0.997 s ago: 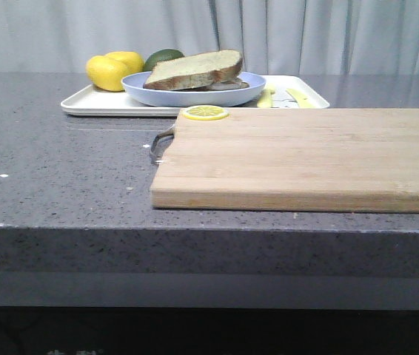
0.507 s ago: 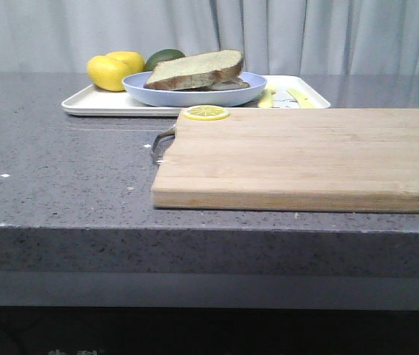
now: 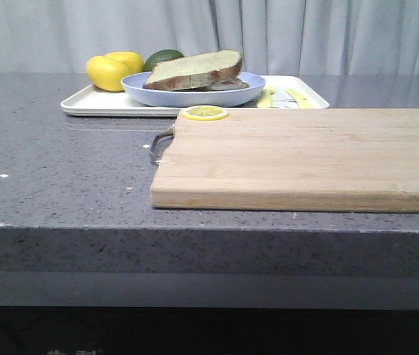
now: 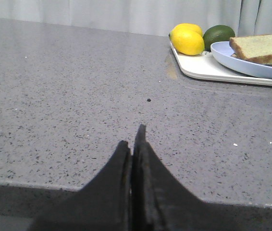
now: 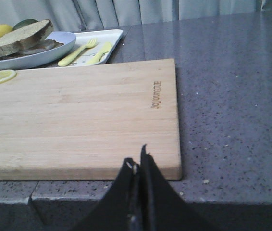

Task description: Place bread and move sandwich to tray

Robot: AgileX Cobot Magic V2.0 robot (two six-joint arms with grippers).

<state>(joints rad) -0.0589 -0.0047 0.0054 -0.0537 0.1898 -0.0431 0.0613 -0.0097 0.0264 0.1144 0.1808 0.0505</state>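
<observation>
Far back on the grey worktop [image 3: 61, 170] sits the tray [image 3: 91, 105], and on it the blue plate [image 3: 195, 95] with the sandwich [image 3: 195, 70]: a thick brown-crusted top slice lying tilted over a lower layer that is mostly hidden from the front. Two lemons [image 3: 109, 70] and a dark green avocado [image 3: 163, 57] are on the tray behind and left of the plate, just beside its rim. On the right part of the tray lie a yellow fork [image 5: 77, 52] and a second yellow utensil [image 5: 99, 52], side by side.

Nearer the front, a wooden board [image 3: 306, 155] covers the right half of the worktop, its far edge close to the tray. A lemon slice [image 3: 205, 112] lies flat on its far left corner, and a metal handle [image 3: 160, 144] sticks out from its left side.

The left gripper [image 4: 134, 144] hangs low at the worktop's near edge, well left of the tray, its dark fingers pressed together with nothing between them. The right gripper [image 5: 139, 166] hangs at the board's near right corner, fingers likewise pressed together and holding nothing.

No separate plain bread slice shows in any view.
</observation>
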